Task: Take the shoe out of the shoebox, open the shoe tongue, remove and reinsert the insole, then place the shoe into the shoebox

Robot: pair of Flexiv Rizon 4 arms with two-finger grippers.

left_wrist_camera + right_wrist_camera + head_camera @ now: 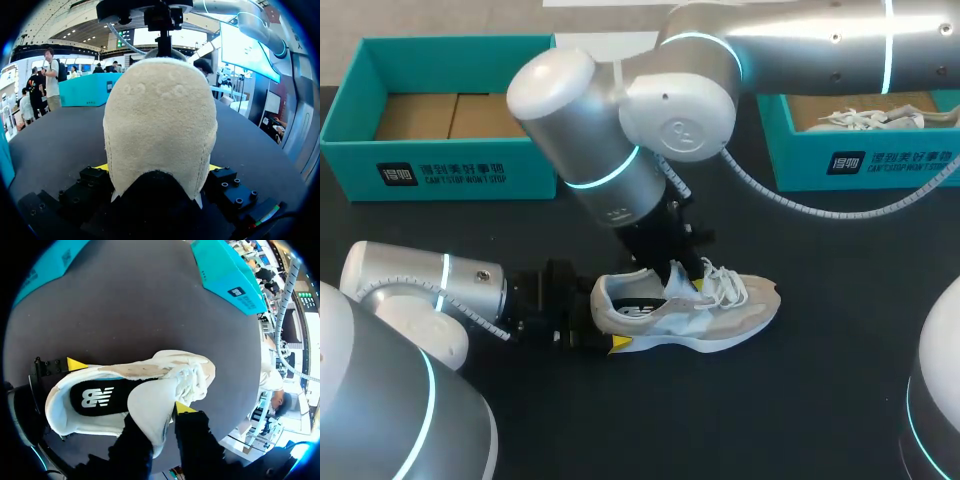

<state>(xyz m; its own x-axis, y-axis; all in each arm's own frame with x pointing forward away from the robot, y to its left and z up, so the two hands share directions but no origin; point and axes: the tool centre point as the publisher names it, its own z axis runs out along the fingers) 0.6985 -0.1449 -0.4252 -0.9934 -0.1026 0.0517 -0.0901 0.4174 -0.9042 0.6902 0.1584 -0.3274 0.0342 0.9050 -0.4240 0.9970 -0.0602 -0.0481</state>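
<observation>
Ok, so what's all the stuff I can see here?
shoe: 1, beige and white, upright mid-table
tongue: 1, pale, pulled up from the shoe
insole: 1, black, inside the shoe
left box: 1, teal, far left of the table, brown inside
right box: 1, teal, far right of the table
other shoe: 1, white, in the right box
table: 1, black, under everything
arms: 2, silver, left and right
left pincer: 1, black with yellow tips, shut on the shoe's heel
right pincer: 1, black with yellow tips, shut on the tongue
</observation>
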